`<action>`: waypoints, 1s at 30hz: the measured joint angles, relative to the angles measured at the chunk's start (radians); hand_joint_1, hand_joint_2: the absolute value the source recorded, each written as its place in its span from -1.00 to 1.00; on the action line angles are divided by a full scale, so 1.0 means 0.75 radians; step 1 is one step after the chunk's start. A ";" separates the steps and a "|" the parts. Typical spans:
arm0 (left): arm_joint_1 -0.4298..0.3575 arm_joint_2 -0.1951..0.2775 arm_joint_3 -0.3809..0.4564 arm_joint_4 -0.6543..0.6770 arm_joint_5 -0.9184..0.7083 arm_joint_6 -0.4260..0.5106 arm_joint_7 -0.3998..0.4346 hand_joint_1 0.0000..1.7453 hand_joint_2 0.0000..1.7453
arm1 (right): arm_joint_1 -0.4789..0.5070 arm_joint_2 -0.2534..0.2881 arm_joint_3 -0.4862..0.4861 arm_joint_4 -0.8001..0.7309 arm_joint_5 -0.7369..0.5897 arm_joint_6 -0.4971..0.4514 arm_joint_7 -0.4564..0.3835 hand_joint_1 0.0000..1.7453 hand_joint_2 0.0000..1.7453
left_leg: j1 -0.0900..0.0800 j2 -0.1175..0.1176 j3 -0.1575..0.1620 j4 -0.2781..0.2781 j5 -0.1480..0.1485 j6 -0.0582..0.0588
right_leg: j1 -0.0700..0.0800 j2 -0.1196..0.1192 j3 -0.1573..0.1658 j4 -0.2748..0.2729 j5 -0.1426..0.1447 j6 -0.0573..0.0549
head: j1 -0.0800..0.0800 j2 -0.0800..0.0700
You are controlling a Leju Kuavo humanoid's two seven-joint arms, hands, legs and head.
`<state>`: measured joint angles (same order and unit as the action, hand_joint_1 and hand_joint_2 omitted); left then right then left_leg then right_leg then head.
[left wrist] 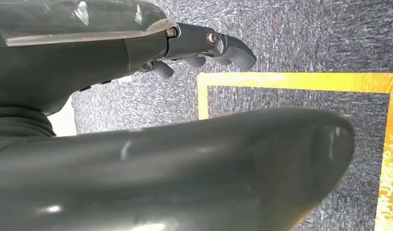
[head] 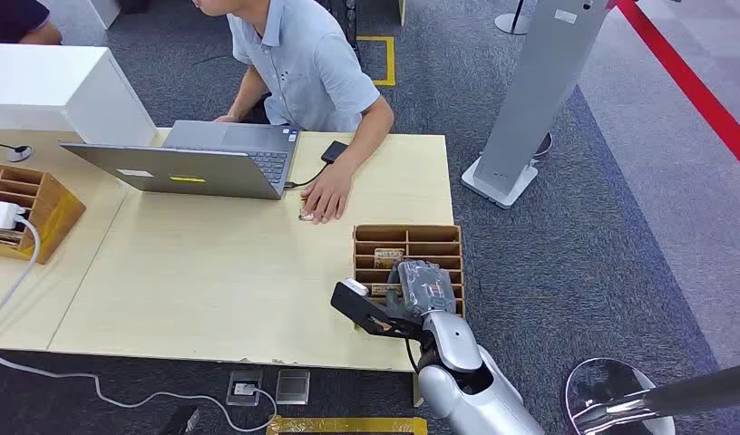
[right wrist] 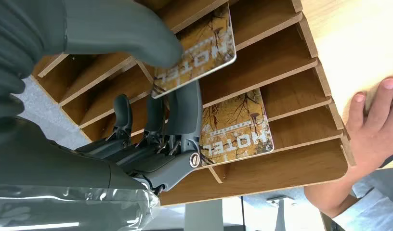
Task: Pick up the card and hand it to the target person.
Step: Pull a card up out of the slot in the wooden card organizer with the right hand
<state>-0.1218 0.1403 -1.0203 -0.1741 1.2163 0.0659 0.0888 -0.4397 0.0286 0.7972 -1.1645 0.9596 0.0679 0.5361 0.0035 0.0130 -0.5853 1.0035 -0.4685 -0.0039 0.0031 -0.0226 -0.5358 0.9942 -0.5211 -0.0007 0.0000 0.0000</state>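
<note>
Right wrist view shows the right robot hand (right wrist: 137,86) over a slotted wooden rack (right wrist: 291,62), its thick grey thumb (right wrist: 122,29) pressed on top of a brown card (right wrist: 199,48) printed HOTEL while the dark fingers (right wrist: 185,115) curl up beneath it, so the card is pinched and looks partly lifted out of its slot. A second card (right wrist: 235,127) of the same print lies flat in the neighbouring compartment. From the head view, the rack (head: 434,237) stands at the near right corner of the pale wooden surface (head: 212,272), with the robot hand (head: 398,304) over its near end. Across the surface sits a person (head: 303,63) in a light blue shirt, one hand (head: 326,195) resting flat beside an open laptop (head: 194,163) and close to the rack's far end. The left robot hand (left wrist: 204,45) hangs over grey carpet marked with yellow tape (left wrist: 300,79), its fingers loosely curled around nothing. By the look of it, the pick-up is the step in progress and the hand-over has not begun. The next move would call for drawing the card clear of the dividers without loosening the pinch, then carrying it across towards the seated person's waiting hand.
</note>
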 joint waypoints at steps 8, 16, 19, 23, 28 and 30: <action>0.001 -0.001 0.013 0.000 0.010 0.003 0.000 -1.00 -1.00 | -0.008 0.009 0.010 0.016 -0.004 0.011 -0.004 0.55 1.00 | 0.000 0.000 0.000 0.000 0.000 0.000 | 0.000 0.000 0.000 0.000 0.000 0.000 | 0.000 0.000; 0.003 0.000 0.037 0.001 0.028 0.003 -0.014 -1.00 -1.00 | -0.018 0.005 0.017 0.032 -0.015 0.015 -0.009 1.00 1.00 | 0.000 0.001 0.001 -0.001 0.000 0.000 | 0.000 0.001 0.000 0.000 0.001 0.000 | 0.000 0.000; 0.003 0.000 0.038 0.001 0.029 0.007 -0.014 -1.00 -1.00 | -0.015 -0.001 0.013 0.027 -0.017 0.014 -0.009 1.00 1.00 | 0.000 0.001 -0.001 0.000 0.000 0.000 | 0.000 0.001 -0.001 0.000 0.001 0.000 | 0.000 0.000; 0.003 0.001 0.034 0.000 0.024 0.009 -0.014 -1.00 -1.00 | -0.007 -0.013 0.003 0.005 -0.024 0.008 -0.013 1.00 1.00 | 0.000 0.000 0.000 0.000 0.000 0.000 | 0.000 0.000 0.000 0.000 0.000 0.000 | 0.000 0.000; 0.002 0.001 0.027 0.001 0.019 0.007 -0.011 -1.00 -1.00 | 0.018 -0.040 -0.016 -0.104 -0.038 -0.013 -0.016 1.00 1.00 | 0.000 0.000 -0.001 0.000 0.000 0.000 | 0.000 -0.001 0.000 0.000 0.000 0.000 | 0.000 0.000; 0.003 0.000 0.030 0.001 0.023 0.009 -0.008 -1.00 -1.00 | 0.028 -0.058 -0.027 -0.189 -0.048 -0.013 -0.016 1.00 1.00 | 0.000 -0.001 -0.001 0.001 0.000 0.000 | 0.000 -0.001 -0.001 0.000 0.000 0.000 | 0.000 0.000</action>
<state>-0.1198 0.1400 -0.9975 -0.1736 1.2335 0.0726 0.0831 -0.4186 -0.0150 0.7772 -1.3063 0.9236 0.0582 0.5238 0.0036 0.0125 -0.5860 1.0040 -0.4683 -0.0037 0.0032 -0.0234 -0.5361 0.9945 -0.5213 -0.0007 0.0000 0.0000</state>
